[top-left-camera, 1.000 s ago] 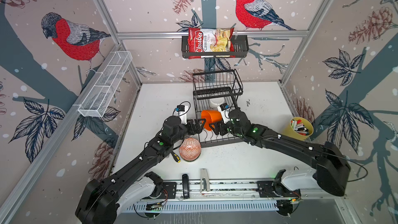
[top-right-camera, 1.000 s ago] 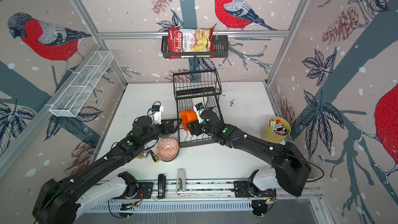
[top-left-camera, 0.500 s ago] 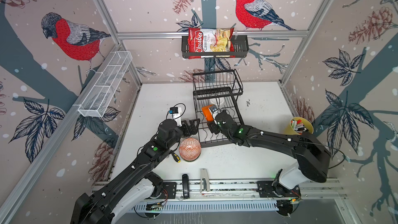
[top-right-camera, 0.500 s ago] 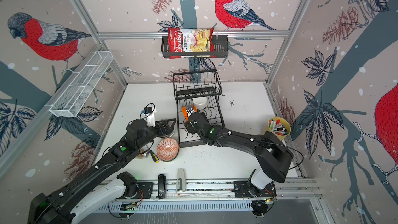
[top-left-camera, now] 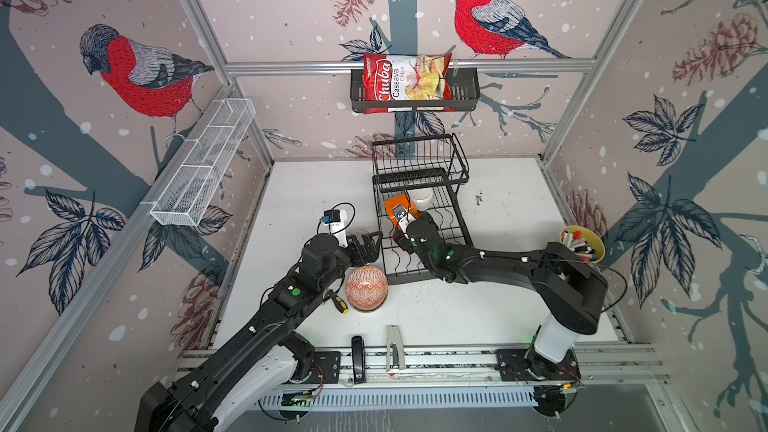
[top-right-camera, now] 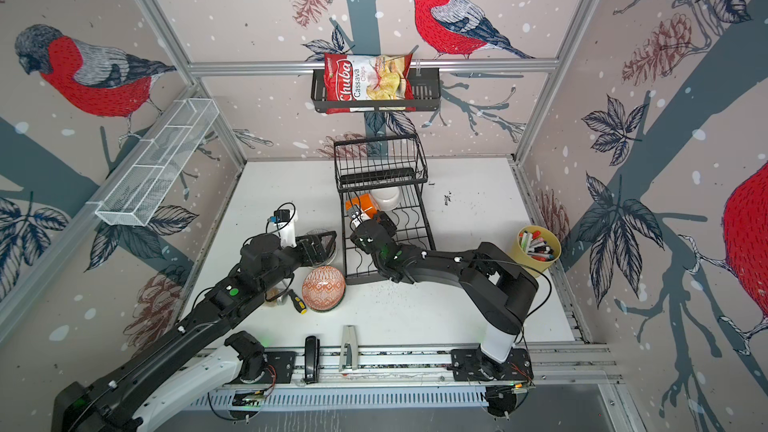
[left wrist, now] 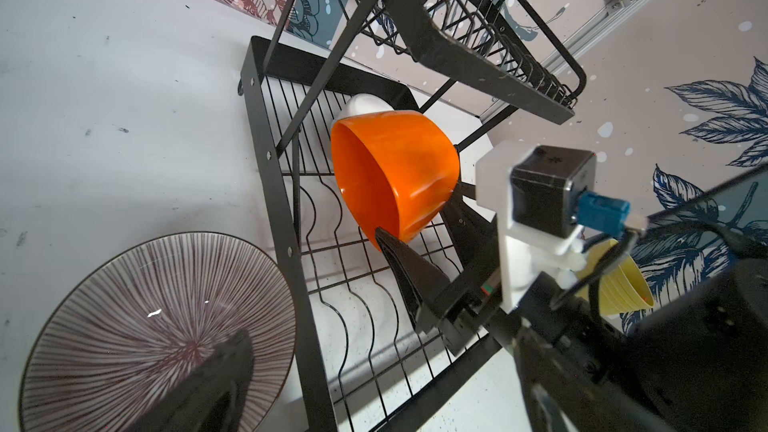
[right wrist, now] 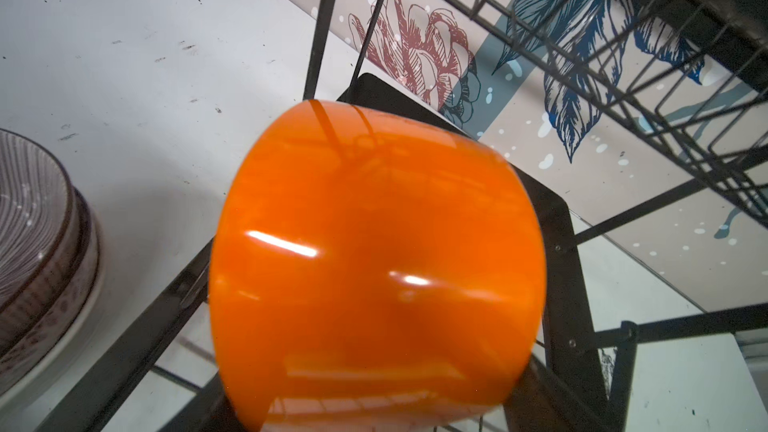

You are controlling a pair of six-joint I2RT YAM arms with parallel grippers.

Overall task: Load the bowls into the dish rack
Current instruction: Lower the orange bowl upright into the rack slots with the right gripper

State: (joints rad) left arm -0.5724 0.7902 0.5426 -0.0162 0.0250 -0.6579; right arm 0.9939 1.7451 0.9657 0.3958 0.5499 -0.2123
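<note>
Mid-frame, right jaws grip a plain orange ceramic bowl [left wrist: 399,168] inside the black wire dish rack [left wrist: 272,184]; left jaws stand open.

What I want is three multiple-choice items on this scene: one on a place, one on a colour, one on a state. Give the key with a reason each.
1. Where does the white bowl sit?
A. on the lower tray of the dish rack
B. in the wall basket
C. on the table beside the marker cup

2. What colour is the bowl that the right claw holds?
A. white
B. blue
C. orange

3. How does the left claw stand?
A. shut on the screwdriver
B. open, holding nothing
C. shut on the patterned bowl

Key:
1 A, it shows on the tray wires under the raised tier.
2 C, the left wrist view shows the fingers pinching the rim of the orange bowl.
3 B, its fingers stand wide apart above the striped bowl.
</note>
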